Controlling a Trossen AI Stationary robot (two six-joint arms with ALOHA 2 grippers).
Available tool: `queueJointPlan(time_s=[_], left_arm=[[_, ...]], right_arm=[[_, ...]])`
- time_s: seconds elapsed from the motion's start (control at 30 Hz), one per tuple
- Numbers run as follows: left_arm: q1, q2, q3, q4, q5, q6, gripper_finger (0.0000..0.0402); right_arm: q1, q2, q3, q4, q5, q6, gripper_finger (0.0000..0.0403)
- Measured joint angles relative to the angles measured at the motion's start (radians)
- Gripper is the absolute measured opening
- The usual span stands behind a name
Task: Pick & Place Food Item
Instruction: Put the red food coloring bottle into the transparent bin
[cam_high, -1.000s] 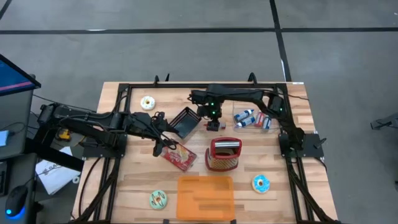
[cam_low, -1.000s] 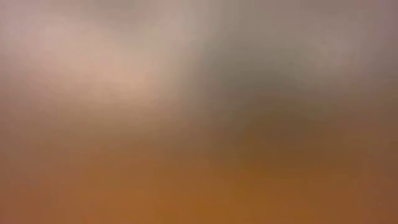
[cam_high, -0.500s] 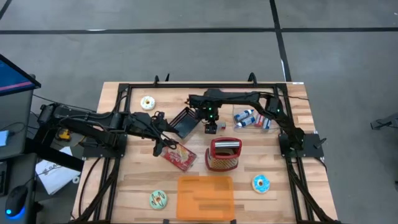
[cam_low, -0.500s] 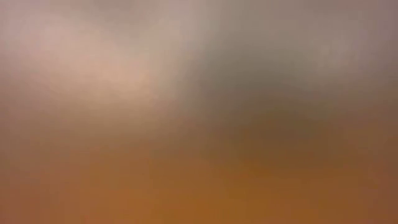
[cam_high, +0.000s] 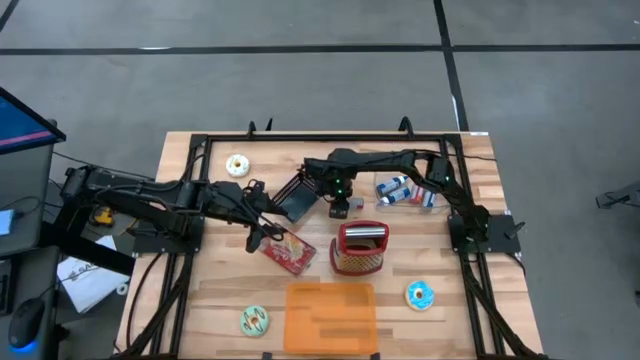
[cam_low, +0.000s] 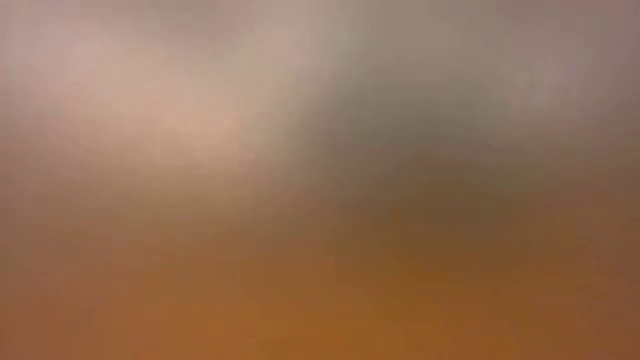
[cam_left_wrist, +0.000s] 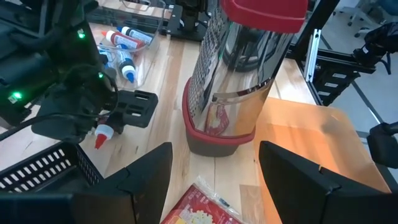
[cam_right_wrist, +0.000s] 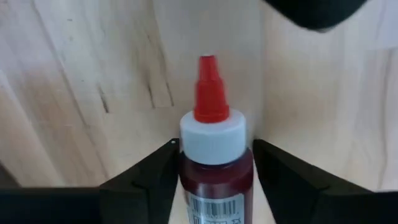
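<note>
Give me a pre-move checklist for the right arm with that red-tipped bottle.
1. Bottle between the fingers: ok. The red-tipped bottle sits between the right gripper fingers.
2. Firm grip: cannot tell; the finger contact is not clear.
3. Cap on: ok, the red tip and white collar are in place.
4. Left gripper out of the way: ok, open over the red snack packet, beside the black basket.
5. Grater nearby: not ok, it stands close to the right gripper.
6. Low view check: cannot tell, it shows nothing usable.
</note>
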Motion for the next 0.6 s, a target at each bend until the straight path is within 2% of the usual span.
queueJointPlan(time_s=[0.17, 0.33, 0.6], left_arm=[[0.0, 0.0, 0.0, -0.001, 0.0, -0.003, 0.0237], [0.0, 0.0, 0.0, -0.001, 0.0, -0.01, 0.0237], [0.0, 0.0, 0.0, 0.0, -0.013, -0.009, 0.0237]], right_arm=[[-0.012, -0.018, -0.003, 0.004, 0.039, 0.035, 0.0124], [-0.029, -0.069, -0.011, 0.003, 0.109, 0.052, 0.0121], [-0.049, -0.319, -0.008, 0.046, 0.216, 0.146, 0.0121]])
